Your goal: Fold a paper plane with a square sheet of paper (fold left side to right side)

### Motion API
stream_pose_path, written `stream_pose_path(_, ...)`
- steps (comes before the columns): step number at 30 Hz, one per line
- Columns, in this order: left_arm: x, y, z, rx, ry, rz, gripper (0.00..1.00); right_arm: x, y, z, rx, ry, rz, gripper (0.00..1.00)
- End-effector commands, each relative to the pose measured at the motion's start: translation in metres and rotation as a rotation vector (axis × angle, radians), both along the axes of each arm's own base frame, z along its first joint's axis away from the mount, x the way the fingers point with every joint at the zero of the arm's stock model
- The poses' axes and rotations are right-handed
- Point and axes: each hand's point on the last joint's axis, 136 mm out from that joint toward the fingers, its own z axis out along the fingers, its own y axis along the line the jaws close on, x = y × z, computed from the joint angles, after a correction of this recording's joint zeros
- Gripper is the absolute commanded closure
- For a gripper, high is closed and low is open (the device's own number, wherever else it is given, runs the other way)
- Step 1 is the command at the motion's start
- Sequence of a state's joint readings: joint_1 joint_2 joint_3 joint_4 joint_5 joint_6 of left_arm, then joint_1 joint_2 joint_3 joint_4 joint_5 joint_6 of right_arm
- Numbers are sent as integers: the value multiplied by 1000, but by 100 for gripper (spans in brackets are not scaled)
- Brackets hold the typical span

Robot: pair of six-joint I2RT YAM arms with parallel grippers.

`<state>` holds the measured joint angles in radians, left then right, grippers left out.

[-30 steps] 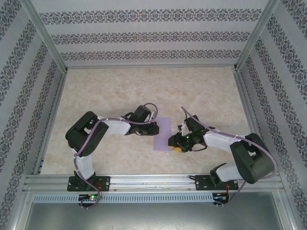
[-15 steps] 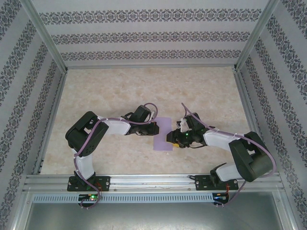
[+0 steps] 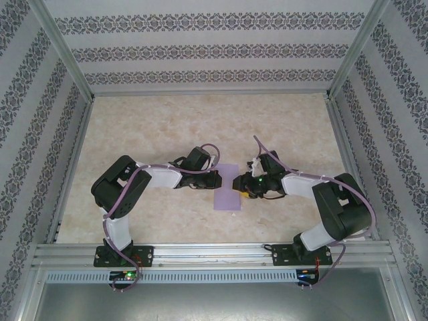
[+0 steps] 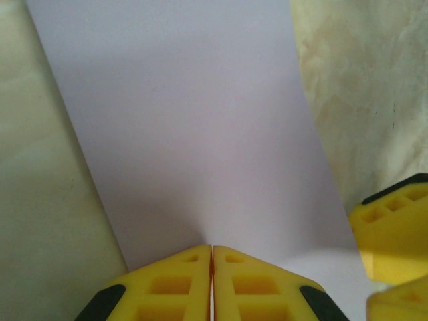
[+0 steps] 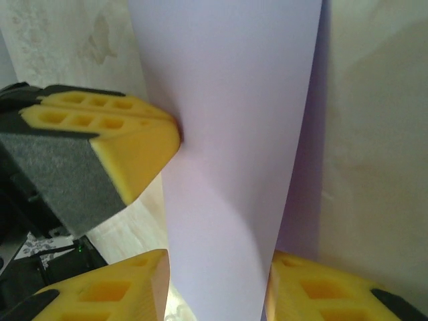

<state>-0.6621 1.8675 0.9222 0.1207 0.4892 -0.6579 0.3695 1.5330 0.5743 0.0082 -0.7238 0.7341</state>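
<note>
Lavender square sheet of paper [image 3: 226,192] lay at centre of the surface [image 3: 167,120]; thin, light, floppy, likely slippery. Left hand [image 4: 212,249], fingers together, pressed its 9 o'clock edge. Right hand [image 5: 217,267], fingers apart, straddled the raised 3 o'clock edge. Best pinched gently at an edge.

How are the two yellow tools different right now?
The left tool is shut, its tip on the lavender paper; the right tool is open, with the paper between its fingers. The left tool reaches in from the paper's left, the right tool from its right. Both have yellow fingers.
</note>
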Motion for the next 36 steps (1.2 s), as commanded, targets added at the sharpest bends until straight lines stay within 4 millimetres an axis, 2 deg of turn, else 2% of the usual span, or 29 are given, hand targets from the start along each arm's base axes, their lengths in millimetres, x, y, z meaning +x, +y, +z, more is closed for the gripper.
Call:
stream_pose_path(1, -19, 9, -13, 51, 57, -20, 91, 15, 1, 3, 15, -41, 14, 61)
stream_pose_path(8, -19, 10, -9, 50, 47, -20, 91, 31, -2, -2, 8, -52, 9, 65)
stream_pose_path(13, -17, 9, -4, 43, 32, -22, 89, 32, -4, -7, 10, -43, 14, 71)
stream_pose_path(18, -11, 6, 10, 38, -4, -25, 85, 30, -7, -11, 7, -36, 13, 81)
stream_pose_path(23, -4, 5, 32, 23, -60, -22, 79, 28, -4, -3, 36, -36, 17, 99)
stream_pose_path(27, -3, 9, 51, 7, -127, -15, 75, 25, -4, 3, 50, -32, 11, 100)
stream_pose_path(31, -14, 16, 73, 11, -231, -48, 70, 22, -3, 9, 69, 3, -6, 100)
stream_pose_path(36, -50, 13, 92, 117, -394, -197, 60, 20, -3, 13, 80, 31, -19, 100)
